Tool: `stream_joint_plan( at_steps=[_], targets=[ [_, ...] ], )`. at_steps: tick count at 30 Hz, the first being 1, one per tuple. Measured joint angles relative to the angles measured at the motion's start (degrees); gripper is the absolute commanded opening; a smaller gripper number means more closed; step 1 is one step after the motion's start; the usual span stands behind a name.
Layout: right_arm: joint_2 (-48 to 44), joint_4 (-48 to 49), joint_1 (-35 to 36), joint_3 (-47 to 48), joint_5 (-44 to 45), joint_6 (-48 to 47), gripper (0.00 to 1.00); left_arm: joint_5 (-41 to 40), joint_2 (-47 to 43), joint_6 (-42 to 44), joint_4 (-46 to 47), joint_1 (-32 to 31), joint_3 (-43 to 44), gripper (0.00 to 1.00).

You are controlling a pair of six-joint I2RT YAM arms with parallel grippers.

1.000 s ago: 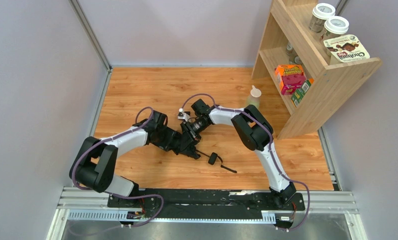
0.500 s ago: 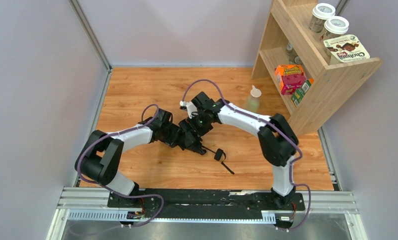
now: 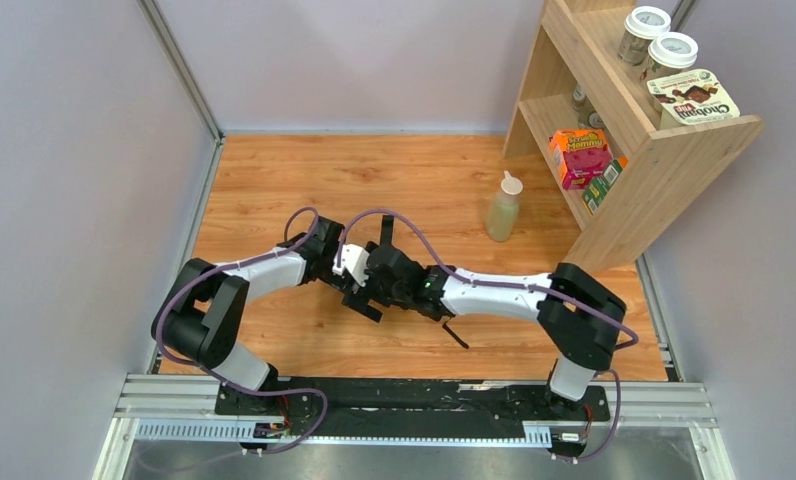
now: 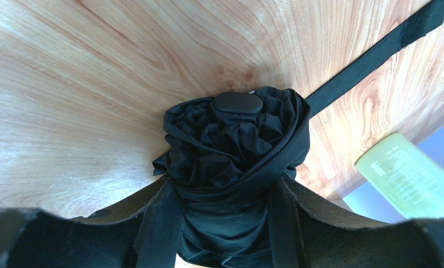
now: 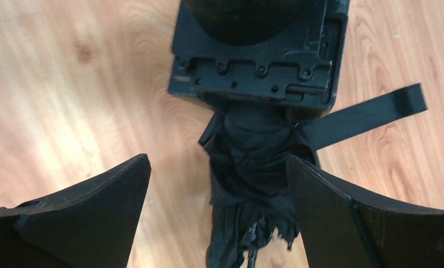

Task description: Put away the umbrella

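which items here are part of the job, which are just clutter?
In the job:
umbrella, folded, gripped by the left gripper
its closure strap, hanging loose
right gripper, open over the canopy

Lying about:
squeeze bottle
wooden shelf with jars and snack boxes

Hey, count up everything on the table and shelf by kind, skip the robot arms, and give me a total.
Umbrella: 1
Bottle: 1
Jars: 2
Boxes, orange, green, brown and white: 3
Total: 7
Something more stands at the back of the middle shelf, too hidden to count.
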Motion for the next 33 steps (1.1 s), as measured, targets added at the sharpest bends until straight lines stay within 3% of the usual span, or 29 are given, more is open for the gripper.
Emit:
stream_joint_plan(
  at_steps=[9,16,22,27,33],
  targets=[
    [11.41,8.72,-0.13,0.57,10.19,-3.65,0.78,0.87,0.07,0.39,0.26,0.44,-0.13,0.37],
    [13.31,9.94,-0.04,1.38,13.11,-1.07,0.37,3.06,0.04,0.42,2.1,1.55,-1.18,0.39],
    [14.84,9.01,-0.66,2.62,13.05,2.49,0.14,4.2,0.04,1.27,4.42,2.29,-2.1,0.46],
    [16.31,9.03,-1.75,3.74,10.82,4.9,0.04,3.48,-0.13,2.32,5.2,2.89,-2.16,0.52],
    [17.81,11.06,-5.25,4.66,0.0,9.01,0.0,2.6,-1.62,4.83,4.04,4.52,-2.05,0.75]
  ],
)
